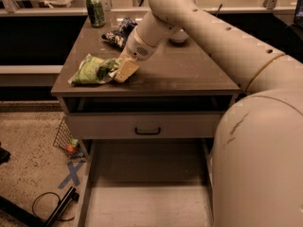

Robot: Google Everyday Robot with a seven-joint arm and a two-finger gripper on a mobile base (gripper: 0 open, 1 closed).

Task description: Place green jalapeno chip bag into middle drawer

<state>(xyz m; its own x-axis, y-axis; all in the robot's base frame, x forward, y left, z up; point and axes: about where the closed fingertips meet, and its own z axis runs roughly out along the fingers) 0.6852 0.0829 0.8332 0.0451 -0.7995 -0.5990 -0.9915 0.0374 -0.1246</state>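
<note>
Green jalapeno chip bag point(92, 70): light green and glossy with white patches, crumpled. Lies flat on the near left part of the bench point(189, 74), long side running left to right, left end close to the bench's left edge. Meets the hand point(126, 70) at its right end, where the hand's tan tip touches the bag's edge.

Middle drawer point(147, 205): wide, grey-beige, with a pale flat floor and thin side walls. Stands pulled out toward the near side, low under the bench, well below the bag and apart from it.
</note>
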